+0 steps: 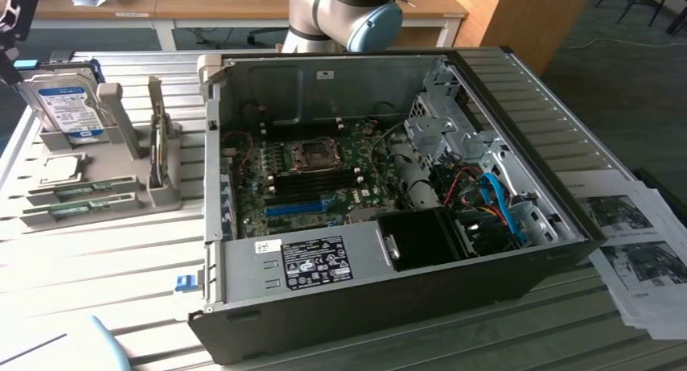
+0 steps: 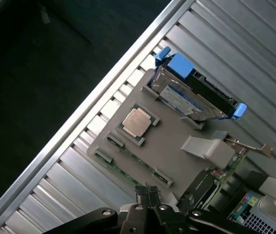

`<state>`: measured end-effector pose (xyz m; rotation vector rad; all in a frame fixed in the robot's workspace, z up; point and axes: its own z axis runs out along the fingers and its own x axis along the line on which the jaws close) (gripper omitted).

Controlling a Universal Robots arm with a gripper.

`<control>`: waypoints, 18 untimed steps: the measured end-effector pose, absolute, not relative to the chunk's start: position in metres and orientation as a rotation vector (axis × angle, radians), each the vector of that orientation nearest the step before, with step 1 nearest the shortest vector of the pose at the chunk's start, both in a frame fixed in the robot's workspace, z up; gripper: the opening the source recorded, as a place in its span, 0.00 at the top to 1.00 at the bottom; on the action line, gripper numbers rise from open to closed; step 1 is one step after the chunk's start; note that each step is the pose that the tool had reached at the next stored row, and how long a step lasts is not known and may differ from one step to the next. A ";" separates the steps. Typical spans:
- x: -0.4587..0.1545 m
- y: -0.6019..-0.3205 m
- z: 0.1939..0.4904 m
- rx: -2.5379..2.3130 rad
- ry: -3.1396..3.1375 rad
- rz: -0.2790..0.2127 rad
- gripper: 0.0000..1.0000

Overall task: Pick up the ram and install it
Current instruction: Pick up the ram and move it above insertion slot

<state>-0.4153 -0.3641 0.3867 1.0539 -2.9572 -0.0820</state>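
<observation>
- The long, thin green circuit-board ram is lying in its slot along one edge of the flat grey plastic holder, near the square silver processor chip.
- The black gripper is hovering above this edge of the holder, its fingers pressed together and gripping nothing.
- The picking up is not yet done, and the installing into the open black computer case is also waiting.

Arm cropped at picture edge; ram partly hidden in holder slot.
</observation>
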 end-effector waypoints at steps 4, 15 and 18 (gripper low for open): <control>-0.415 -0.364 0.387 1.127 -2.929 -0.084 0.91; -0.415 -0.364 0.387 1.297 -2.856 -0.087 0.91; -0.415 -0.364 0.387 1.340 -2.835 -0.089 0.91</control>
